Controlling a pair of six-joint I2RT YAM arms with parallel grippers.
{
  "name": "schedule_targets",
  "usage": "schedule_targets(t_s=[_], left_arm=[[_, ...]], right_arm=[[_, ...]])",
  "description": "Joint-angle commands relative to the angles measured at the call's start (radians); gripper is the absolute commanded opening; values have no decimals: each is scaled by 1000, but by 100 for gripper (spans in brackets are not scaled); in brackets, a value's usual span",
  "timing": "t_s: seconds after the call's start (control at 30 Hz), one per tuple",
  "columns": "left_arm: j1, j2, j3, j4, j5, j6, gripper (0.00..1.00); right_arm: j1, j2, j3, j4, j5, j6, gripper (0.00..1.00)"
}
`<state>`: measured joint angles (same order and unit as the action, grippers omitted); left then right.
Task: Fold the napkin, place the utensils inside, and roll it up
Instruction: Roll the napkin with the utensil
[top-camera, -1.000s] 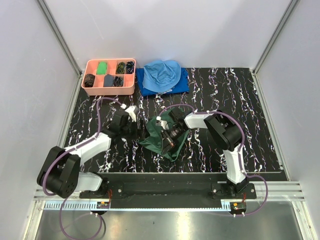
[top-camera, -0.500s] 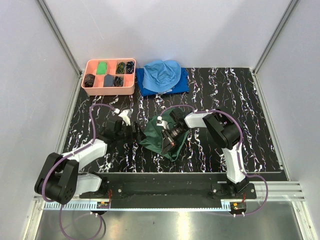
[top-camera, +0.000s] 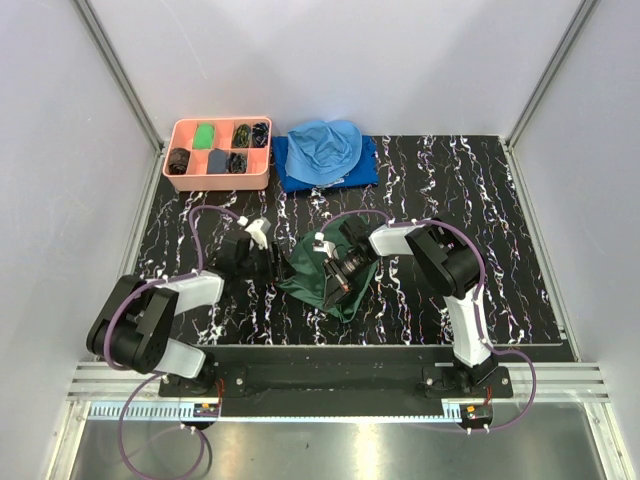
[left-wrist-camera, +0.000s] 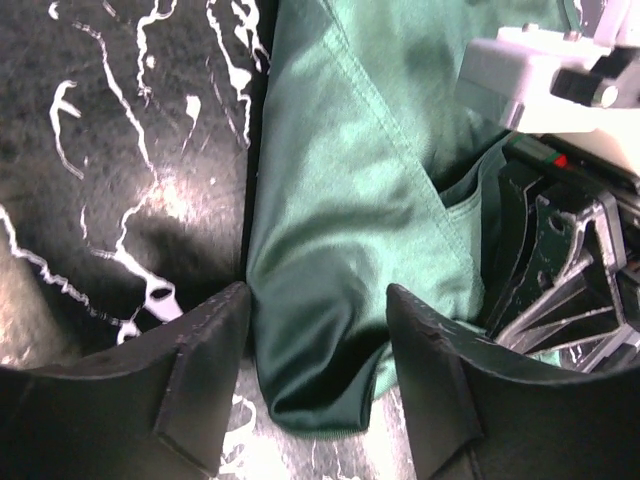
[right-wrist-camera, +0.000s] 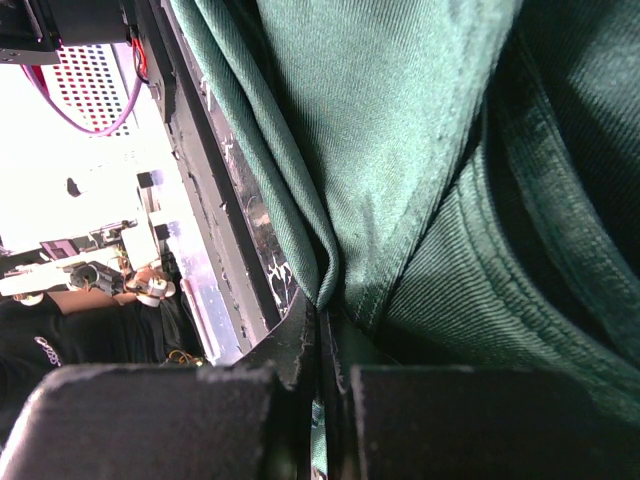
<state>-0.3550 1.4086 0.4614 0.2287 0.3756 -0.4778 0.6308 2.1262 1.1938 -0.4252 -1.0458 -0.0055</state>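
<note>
Napkin (top-camera: 318, 285) bunched at the middle of the tabletop (top-camera: 450, 180) — a fold clamped tight between right fingers (right-wrist-camera: 160, 420), that arm bent, reaching leftward and low. Left fingers (left-wrist-camera: 200, 380) parted, straddling the napkin's edge — arm stretched rightward.

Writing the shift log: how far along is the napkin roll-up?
Done: nothing; the napkin lies bunched, no neat fold. In hand: right gripper pinches it, left gripper open astride its edge. Left: folding, utensils (none visible), rolling.
</note>
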Motion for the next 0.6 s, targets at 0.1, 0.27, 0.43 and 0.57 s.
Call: schedule_targets(t_s=[0.1, 0.27, 0.43, 0.57], left_arm=[[5, 49, 17, 70, 25, -2, 47], [5, 41, 11, 43, 31, -5, 57], [5, -2, -15, 67, 59, -7, 66], [4, -26, -29, 67, 94, -7, 74]], right_arm=[[-17, 31, 21, -15, 44, -22, 0], [-22, 43, 29, -17, 36, -16, 0], [-34, 63, 30, -17, 30, -7, 0], [-46, 87, 36, -15, 13, -5, 0]])
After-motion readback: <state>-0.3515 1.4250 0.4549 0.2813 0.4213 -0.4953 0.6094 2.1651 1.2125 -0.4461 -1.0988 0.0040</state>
